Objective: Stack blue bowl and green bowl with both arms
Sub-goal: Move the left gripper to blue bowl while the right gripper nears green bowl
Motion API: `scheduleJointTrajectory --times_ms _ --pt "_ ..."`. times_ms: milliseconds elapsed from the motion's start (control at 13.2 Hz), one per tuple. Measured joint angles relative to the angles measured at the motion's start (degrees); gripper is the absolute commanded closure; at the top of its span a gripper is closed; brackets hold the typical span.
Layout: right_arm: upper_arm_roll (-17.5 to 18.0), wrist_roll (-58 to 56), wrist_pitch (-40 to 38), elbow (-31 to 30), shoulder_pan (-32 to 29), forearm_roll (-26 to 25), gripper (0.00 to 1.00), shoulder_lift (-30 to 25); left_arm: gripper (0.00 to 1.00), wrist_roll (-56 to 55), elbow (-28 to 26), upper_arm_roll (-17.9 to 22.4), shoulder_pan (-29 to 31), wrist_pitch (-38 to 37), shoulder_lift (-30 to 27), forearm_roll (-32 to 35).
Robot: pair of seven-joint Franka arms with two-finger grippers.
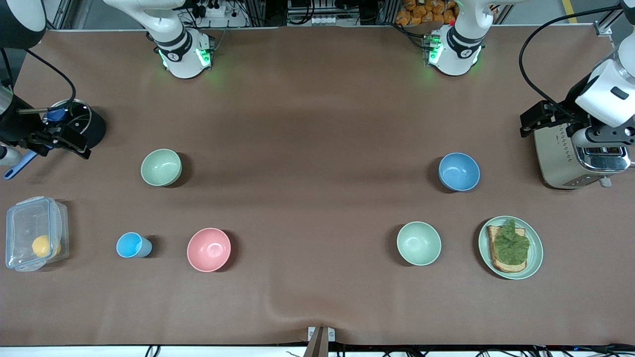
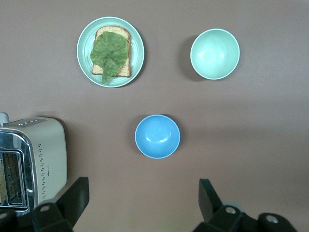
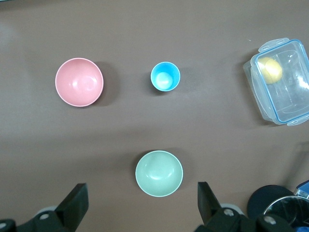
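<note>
Nothing is picked up yet. Nearest on the table (image 1: 317, 297) sits one green bowl (image 1: 418, 243), then the blue bowl (image 1: 459, 171) near the left arm's end. Left pincer (image 2: 140, 203) and right pincer (image 3: 140, 203) hover high, fingers apart. Next: descend and grip a rim.

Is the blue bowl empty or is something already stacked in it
Empty. The blue bowl stands upright alone on the table; the left wrist view shows only its bare inside.
</note>
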Motion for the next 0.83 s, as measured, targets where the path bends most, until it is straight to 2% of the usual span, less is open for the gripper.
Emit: scheduleJointTrajectory --times_ms 530,833 --pt "0.07 0.02 -0.75 0.00 0.00 0.00 0.00 0.00 0.00 0.01 -0.25 -0.02 -0.06 -0.04 0.00 0.00" --pt "0.31 0.02 -1.00 -0.01 0.05 0.00 0.00 0.03 0.00 0.04 -1.11 -0.03 -0.05 -0.03 3.00 0.00"
